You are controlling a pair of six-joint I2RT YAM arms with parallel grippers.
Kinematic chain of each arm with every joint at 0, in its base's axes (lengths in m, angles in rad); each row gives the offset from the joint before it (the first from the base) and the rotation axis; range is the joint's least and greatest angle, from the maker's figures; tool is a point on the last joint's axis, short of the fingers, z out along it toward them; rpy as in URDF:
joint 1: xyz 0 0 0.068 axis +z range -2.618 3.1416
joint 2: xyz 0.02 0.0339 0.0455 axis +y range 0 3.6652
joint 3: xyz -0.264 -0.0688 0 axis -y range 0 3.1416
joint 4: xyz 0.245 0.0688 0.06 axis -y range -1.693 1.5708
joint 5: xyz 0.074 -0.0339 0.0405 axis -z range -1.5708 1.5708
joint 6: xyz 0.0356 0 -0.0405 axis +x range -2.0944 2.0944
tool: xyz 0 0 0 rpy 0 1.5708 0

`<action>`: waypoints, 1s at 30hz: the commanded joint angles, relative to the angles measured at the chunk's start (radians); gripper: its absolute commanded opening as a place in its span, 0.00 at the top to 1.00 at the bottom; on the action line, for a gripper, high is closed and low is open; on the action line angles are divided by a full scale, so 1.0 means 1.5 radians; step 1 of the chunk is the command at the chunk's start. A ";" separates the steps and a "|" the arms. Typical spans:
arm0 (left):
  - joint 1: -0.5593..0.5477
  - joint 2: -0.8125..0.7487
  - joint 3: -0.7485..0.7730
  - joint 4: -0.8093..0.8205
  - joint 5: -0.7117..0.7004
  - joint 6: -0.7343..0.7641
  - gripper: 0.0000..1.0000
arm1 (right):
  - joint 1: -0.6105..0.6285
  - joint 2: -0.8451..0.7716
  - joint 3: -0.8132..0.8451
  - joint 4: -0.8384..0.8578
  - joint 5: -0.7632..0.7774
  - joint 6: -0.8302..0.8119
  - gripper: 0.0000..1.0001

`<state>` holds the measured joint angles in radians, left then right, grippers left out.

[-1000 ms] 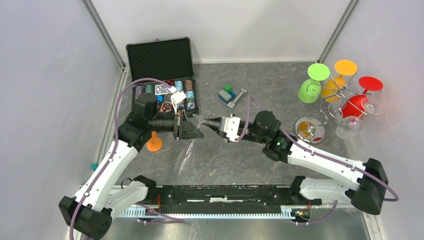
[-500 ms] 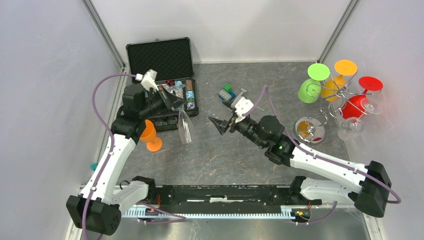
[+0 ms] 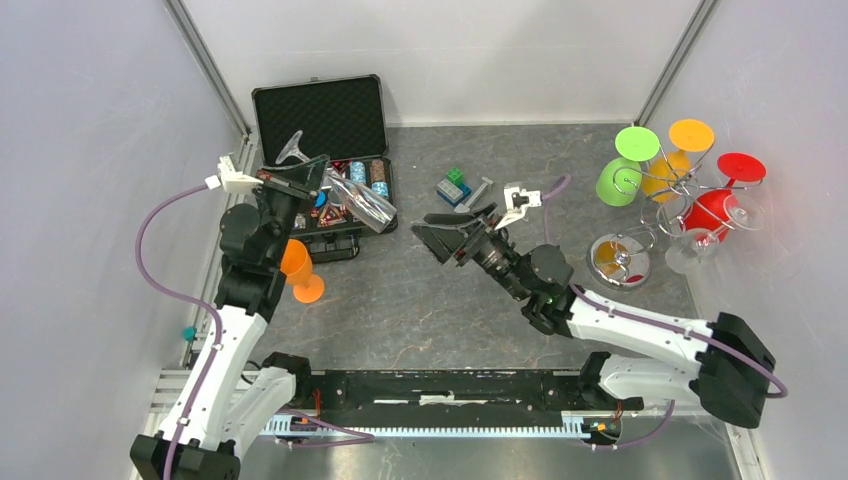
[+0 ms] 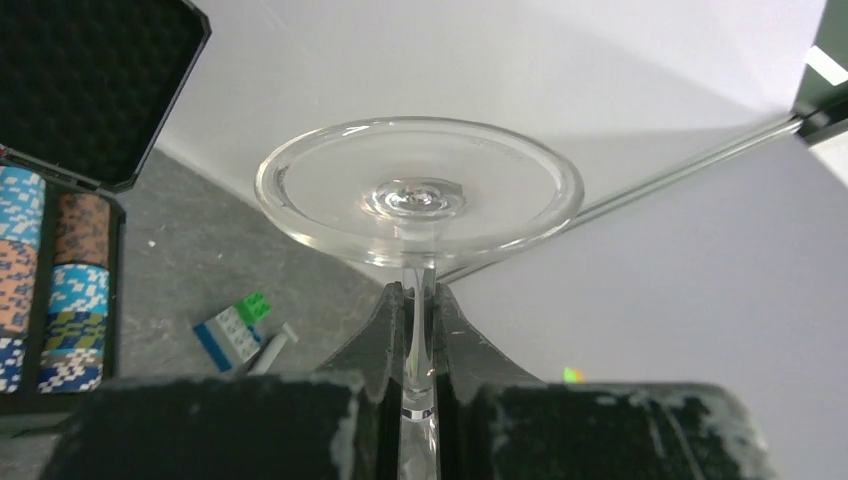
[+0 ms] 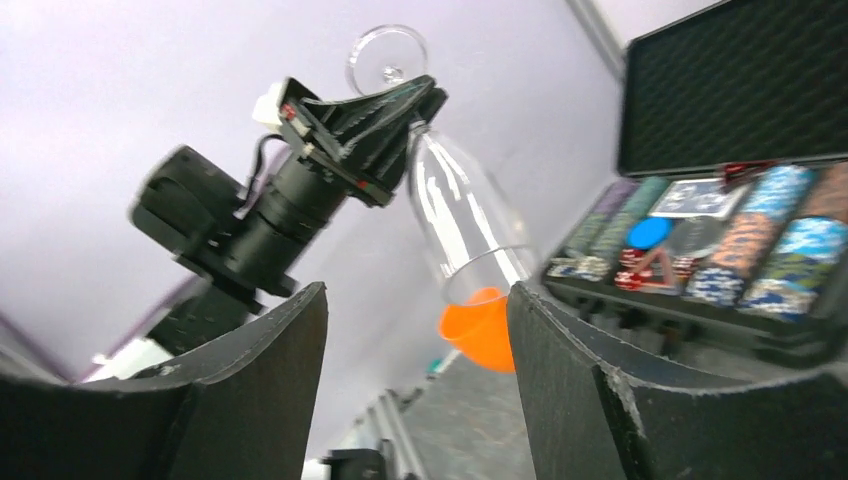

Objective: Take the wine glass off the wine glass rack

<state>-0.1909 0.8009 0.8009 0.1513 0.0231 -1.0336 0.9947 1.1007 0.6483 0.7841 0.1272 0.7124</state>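
My left gripper [image 3: 312, 175] is shut on the stem of a clear wine glass [image 3: 358, 202] and holds it in the air over the chip case, foot up and bowl slanting down to the right. In the left wrist view the round foot [image 4: 418, 195] stands above my fingers [image 4: 388, 325], which pinch the stem. My right gripper [image 3: 442, 236] is open and empty, raised mid-table and facing the glass [image 5: 462, 225]. The silver wire rack [image 3: 672, 190] stands at the far right, holding green [image 3: 620, 180], orange [image 3: 668, 175], red [image 3: 712, 210] and clear [image 3: 685, 255] glasses.
An open black case [image 3: 320, 115] of poker chips lies at the back left. An orange glass [image 3: 298, 270] stands beside my left arm. Toy bricks [image 3: 454, 187] lie mid-table. The rack's round base [image 3: 620, 260] sits on the right. Walls close in on three sides.
My left arm has lifted the clear glass and swung it back-left over the case, turning its foot upward. My right gripper has turned almost in place and opened.
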 commanded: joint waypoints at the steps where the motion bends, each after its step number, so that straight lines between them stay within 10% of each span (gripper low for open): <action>1: 0.001 -0.015 -0.011 0.128 -0.092 -0.079 0.98 | 0.004 0.068 0.033 0.198 -0.058 0.164 0.31; 14: 0.001 -0.045 -0.011 0.137 -0.086 -0.101 0.98 | 0.004 0.194 0.136 0.229 -0.104 0.251 0.47; 30: 0.001 -0.071 -0.022 0.141 -0.083 -0.127 0.98 | 0.005 0.204 0.141 0.171 -0.067 0.219 0.40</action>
<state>-0.1909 0.7063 0.7647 0.2943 -0.0994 -1.1744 0.9951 1.3991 0.8227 1.0252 -0.0090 1.0725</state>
